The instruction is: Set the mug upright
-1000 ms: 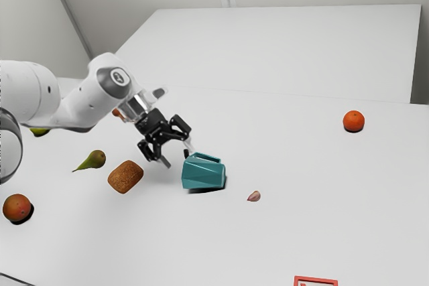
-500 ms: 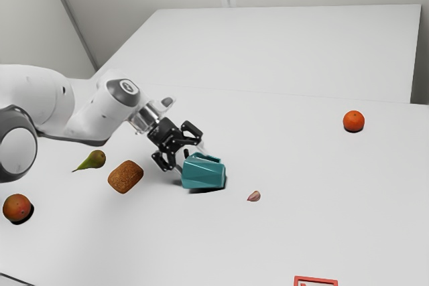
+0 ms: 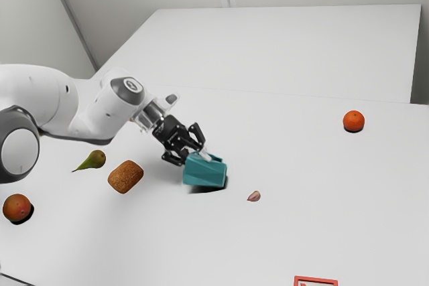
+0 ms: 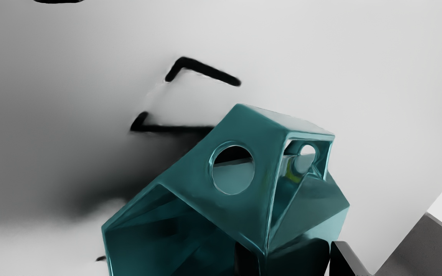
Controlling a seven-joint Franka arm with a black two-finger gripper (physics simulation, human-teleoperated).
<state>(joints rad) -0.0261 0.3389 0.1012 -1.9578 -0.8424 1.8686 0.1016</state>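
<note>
The teal faceted mug (image 3: pixel 205 171) lies tipped on its side in the exterior view, its open end facing the arm and its handle uppermost. At that open end is my gripper (image 3: pixel 192 152), closed on the mug's wall near the rim. In the wrist view the mug (image 4: pixel 240 199) shows its dark interior and its handle with a round hole. The gripper (image 4: pixel 290 255) has one black finger by the opening and the other outside the wall; the mug partly hides the fingertips.
In the exterior view, a brown bread loaf (image 3: pixel 125 177) and a pear (image 3: pixel 92 160) lie to the left of the mug. A garlic clove (image 3: pixel 254 196) is close on its right, an orange (image 3: pixel 354 121) farther right. A red-edged item (image 3: pixel 316 279) is at the bottom edge.
The hand has moved toward the exterior view's right, up to the mug, and the fingers have come together on its wall. The mug has shifted and tilted very slightly.
</note>
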